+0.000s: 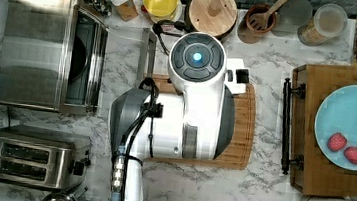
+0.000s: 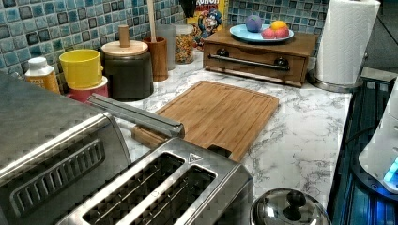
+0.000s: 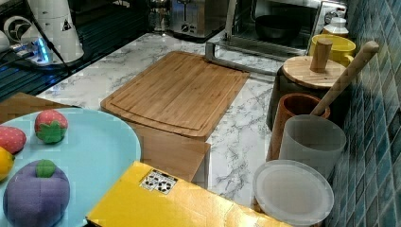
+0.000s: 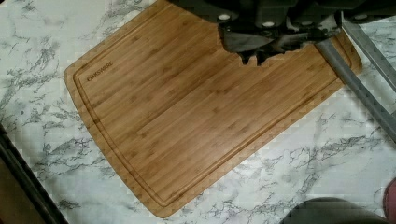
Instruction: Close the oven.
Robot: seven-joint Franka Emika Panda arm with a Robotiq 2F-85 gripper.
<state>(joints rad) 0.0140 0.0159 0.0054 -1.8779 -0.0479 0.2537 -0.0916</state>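
One oven (image 1: 34,42), top view: steel box at the top view's left on the marble bench (image 1: 257,189), door (image 1: 120,56) dropped flat, bar handle (image 1: 147,52) at its free edge beside the cutting board (image 1: 244,122); the arm (image 1: 194,97) stands above the board; toaster (image 1: 34,158) near the oven. Left view: handle (image 2: 136,115) juts level over the board (image 2: 220,112); judged rigid, hinged, smooth metal, glass pane fragile; best pushed up from under the bar. Right view: dark cavity holds a pan (image 3: 276,26); jars and a yellow cup (image 3: 333,47) crowd the tiled wall, bench before the door otherwise free. Wrist view: gripper (image 4: 254,56) hangs above the board (image 4: 187,112), fingers pinched together, grasping nothing; handle (image 4: 355,88) just beside.
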